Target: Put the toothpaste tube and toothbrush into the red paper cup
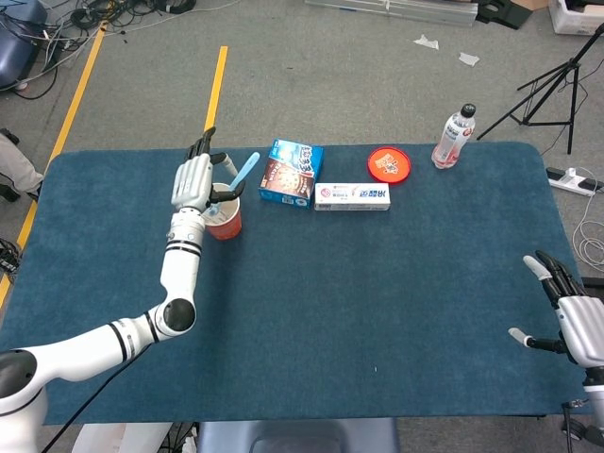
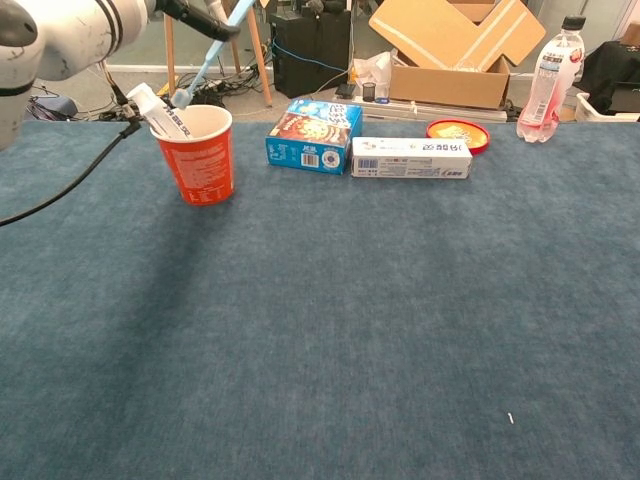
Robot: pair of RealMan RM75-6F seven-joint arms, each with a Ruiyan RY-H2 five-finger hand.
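The red paper cup (image 1: 225, 223) (image 2: 203, 158) stands at the table's left rear. A white toothpaste tube (image 2: 160, 110) leans inside it, poking out over the left rim. My left hand (image 1: 194, 179) hovers just above and behind the cup. Its thumb and a finger (image 2: 205, 20) pinch the light-blue toothbrush (image 1: 245, 171) (image 2: 212, 50), which slants down with its lower end at the cup's rim. My right hand (image 1: 569, 316) hovers open at the table's near right edge, holding nothing.
A blue box (image 1: 291, 172) and a long white toothpaste carton (image 1: 352, 196) lie right of the cup. Behind them are a red lid (image 1: 389, 163) and a plastic bottle (image 1: 454, 138). Cables and a tripod stand on the floor beyond the table.
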